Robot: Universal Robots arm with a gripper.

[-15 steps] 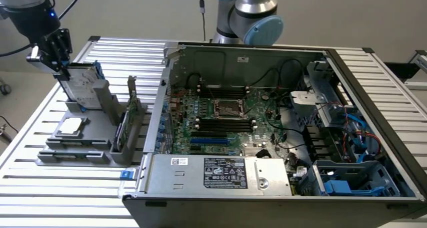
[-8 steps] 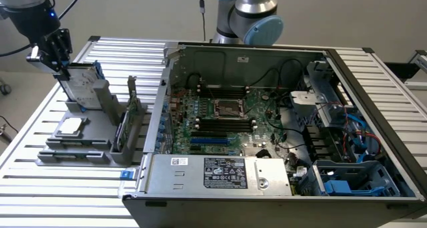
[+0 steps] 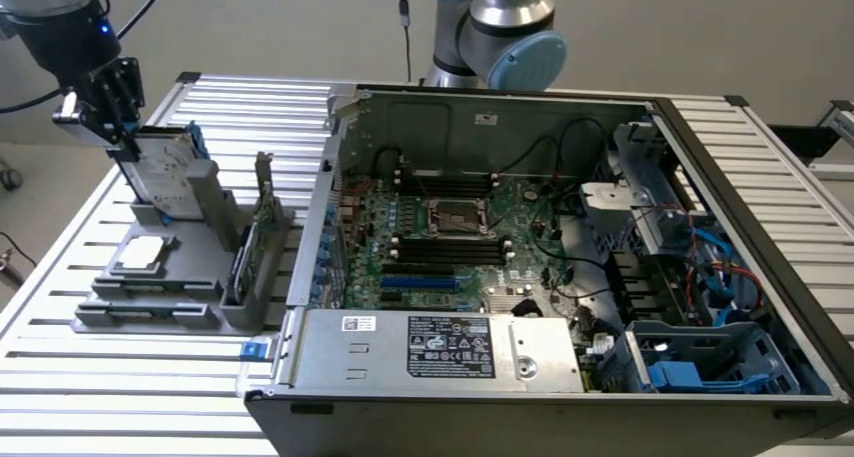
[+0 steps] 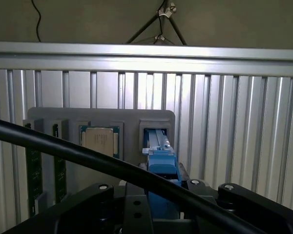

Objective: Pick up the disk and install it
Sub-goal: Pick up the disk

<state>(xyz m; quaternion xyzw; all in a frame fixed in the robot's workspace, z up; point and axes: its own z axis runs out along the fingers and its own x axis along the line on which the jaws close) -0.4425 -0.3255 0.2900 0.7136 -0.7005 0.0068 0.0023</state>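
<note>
The disk (image 3: 167, 172) stands on edge in the back slot of the grey fixture (image 3: 174, 277) at the exterior view's left. It is silver-grey with a white label and blue rails. My gripper (image 3: 123, 145) comes down from above onto its top edge, and its fingers close on that edge. The disk's lower end still sits at the slot. In the wrist view the blue rail of the disk (image 4: 161, 163) runs from between my gripper's (image 4: 161, 197) dark jaws down to the fixture's slot.
The fixture also holds a small square chip (image 3: 144, 252) and upright green cards (image 3: 248, 252). An open computer case (image 3: 534, 227) lies on the slatted table (image 3: 80, 377), with a blue drive bay (image 3: 694, 362) at its front right. A black cable (image 4: 63, 151) crosses the wrist view.
</note>
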